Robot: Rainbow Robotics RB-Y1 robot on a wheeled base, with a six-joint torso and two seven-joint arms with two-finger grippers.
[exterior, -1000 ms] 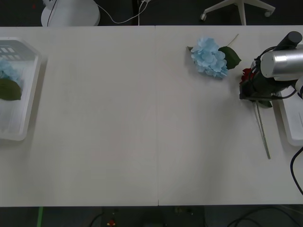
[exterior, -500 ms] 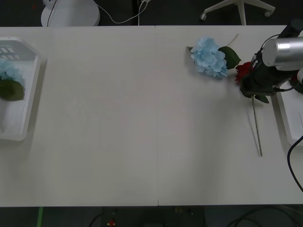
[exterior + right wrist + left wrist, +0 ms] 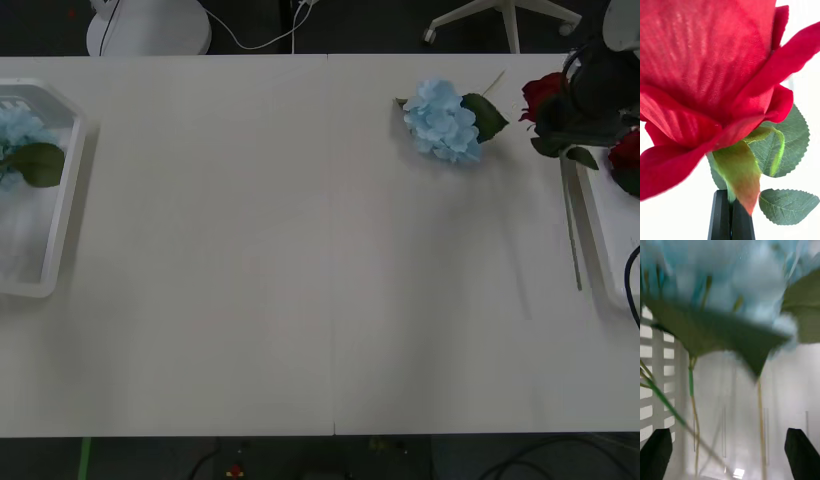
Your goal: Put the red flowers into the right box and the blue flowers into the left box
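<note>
Front view: right tool (image 3: pixel 572 118), closed on a red rose (image 3: pixel 541 95) just below the bloom, holds it at the right box (image 3: pixel 603 250), stem hanging along the box's inner rim. One blue hydrangea (image 3: pixel 443 121) lies on the tabletop (image 3: pixel 300 250) near that box. Left tool (image 3: pixel 728 453), black fingers (image 3: pixel 655 453) spread, is above blue flowers (image 3: pixel 22 150) in the left box (image 3: pixel 55 230).

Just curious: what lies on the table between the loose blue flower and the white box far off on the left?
Nothing: in the front view, bare table runs from the blue flower to the left box.
</note>
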